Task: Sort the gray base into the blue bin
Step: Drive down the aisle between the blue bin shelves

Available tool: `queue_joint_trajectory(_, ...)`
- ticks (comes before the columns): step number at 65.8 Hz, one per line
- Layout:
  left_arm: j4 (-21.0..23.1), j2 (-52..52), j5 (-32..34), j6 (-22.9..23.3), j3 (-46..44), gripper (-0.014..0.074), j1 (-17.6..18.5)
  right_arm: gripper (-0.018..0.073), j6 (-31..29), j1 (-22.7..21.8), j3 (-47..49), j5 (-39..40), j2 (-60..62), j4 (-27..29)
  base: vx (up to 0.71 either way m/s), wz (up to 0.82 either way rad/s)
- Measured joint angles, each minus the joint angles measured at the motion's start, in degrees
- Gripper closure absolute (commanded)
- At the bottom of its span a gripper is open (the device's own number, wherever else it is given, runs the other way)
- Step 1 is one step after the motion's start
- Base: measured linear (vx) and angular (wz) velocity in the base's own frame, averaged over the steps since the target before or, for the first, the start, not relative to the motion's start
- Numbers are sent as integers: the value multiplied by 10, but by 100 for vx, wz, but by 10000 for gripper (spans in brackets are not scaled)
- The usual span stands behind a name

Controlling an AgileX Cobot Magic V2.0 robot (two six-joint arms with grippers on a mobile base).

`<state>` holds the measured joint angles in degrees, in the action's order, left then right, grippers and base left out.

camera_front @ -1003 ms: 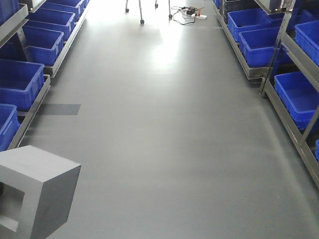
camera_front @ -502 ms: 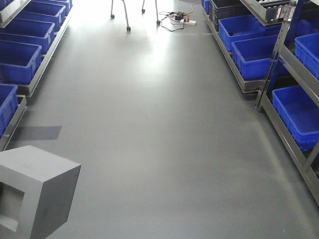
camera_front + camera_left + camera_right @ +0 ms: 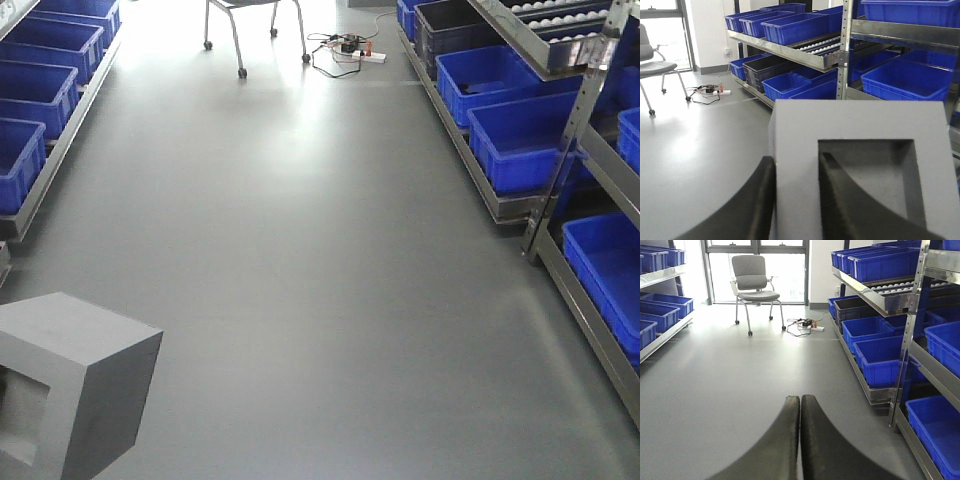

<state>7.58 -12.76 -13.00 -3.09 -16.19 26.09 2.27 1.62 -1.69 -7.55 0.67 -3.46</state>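
Note:
The gray base (image 3: 80,385) fills the lower left of the front view, its square recess facing left. In the left wrist view the gray base (image 3: 860,120) sits right in front of the camera. My left gripper (image 3: 796,159) is shut on one wall of it, with one finger outside and the other inside the recess. My right gripper (image 3: 800,398) is shut with nothing in it, above the bare floor. Several blue bins (image 3: 520,130) stand on the right racks and more blue bins (image 3: 35,90) on the left; which one the task means I cannot tell.
A grey floor aisle (image 3: 300,250) runs between metal racks (image 3: 560,200). A wheeled office chair (image 3: 752,277) stands at the far end by the window, with a power strip and cables (image 3: 345,45) on the floor beside it. A dark bin (image 3: 450,25) sits among the blue ones.
The front view has shifted: the left racks have slid off towards the left edge and the chair and right racks show more. The gray base keeps its place in the frame.

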Motion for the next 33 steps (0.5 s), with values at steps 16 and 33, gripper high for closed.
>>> queue_joint_trajectory(16, 0, 0, 0, 0, 0, 602, 0, 568, 0, 0, 0, 0, 0, 0, 47, 2)
queue_joint_trajectory(33, 0, 0, 0, 0, 0, 602, 0, 568, 0, 0, 0, 0, 0, 0, 45, 5)
